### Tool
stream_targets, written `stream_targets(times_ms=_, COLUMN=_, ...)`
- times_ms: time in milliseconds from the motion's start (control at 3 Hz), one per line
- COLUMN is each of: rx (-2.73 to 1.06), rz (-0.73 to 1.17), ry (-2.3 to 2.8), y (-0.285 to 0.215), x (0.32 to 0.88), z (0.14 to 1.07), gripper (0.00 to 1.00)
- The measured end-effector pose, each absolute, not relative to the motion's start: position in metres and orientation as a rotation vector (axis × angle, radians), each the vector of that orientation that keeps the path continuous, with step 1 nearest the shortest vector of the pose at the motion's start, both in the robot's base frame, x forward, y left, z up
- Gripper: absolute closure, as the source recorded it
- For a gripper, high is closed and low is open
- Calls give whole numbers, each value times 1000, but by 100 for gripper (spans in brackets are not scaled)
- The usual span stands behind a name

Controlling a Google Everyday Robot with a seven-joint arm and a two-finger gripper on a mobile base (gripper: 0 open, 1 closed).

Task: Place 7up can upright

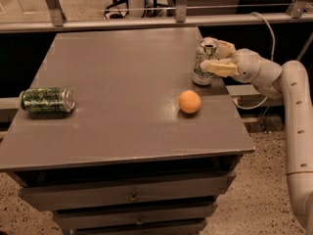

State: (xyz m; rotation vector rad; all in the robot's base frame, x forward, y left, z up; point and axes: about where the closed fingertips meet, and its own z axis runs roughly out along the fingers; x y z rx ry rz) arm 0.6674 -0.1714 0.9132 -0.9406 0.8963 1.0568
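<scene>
Releasing upright 7up can, claw at table right edge.

Cream pincer (upper right), white tubular arm.

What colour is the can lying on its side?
Sideways can: dark green, patterned; camera view. Claw releases 7up can, far right.
</scene>
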Motion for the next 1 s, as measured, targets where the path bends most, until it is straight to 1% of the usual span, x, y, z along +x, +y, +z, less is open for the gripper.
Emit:
stream_targets(times_ms=333, rx=-944, rz=1042, ry=893, y=-176, x=666, z=913, gripper=0)
stream_targets(times_ms=667, rx=-949, rz=1027, ry=917, y=-189, x=663, z=919, gripper=0)
stream_targets(times_ms=1000, rx=-939, rz=974, ry=968, y=-222, x=657, z=939, gripper=0)
